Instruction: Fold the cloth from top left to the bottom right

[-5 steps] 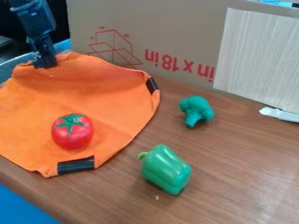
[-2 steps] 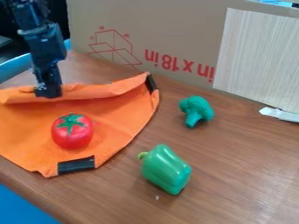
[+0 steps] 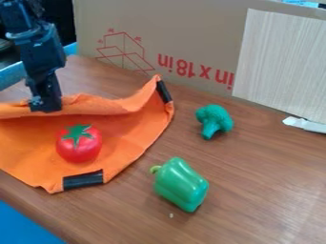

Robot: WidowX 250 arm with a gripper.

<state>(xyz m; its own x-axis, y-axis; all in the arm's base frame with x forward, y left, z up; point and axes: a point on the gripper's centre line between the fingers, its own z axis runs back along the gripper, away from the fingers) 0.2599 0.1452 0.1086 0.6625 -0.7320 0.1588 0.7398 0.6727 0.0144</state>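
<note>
The black gripper (image 3: 45,106) hangs at the left over the cloth's far edge, shut on that edge. The orange cloth (image 3: 124,138) lies on the table, its far side lifted and folded over in a raised ridge that runs from the left border to the upper right corner. Black strips mark the cloth's right corner and its near corner. A red toy tomato (image 3: 79,144) with a green top rests on the cloth, just nearer the camera than the fold.
Right of the cloth, a green toy pepper (image 3: 181,184) and a toy broccoli (image 3: 214,121) sit on the wooden table (image 3: 255,190). A cardboard box (image 3: 191,38) stands along the back, with a white object (image 3: 305,125) near its foot at the right.
The gripper has come down the view toward the camera, most recently also a little left, drawing the cloth's far edge over. Bare wood shows where that edge lay. The tomato has hardly moved.
</note>
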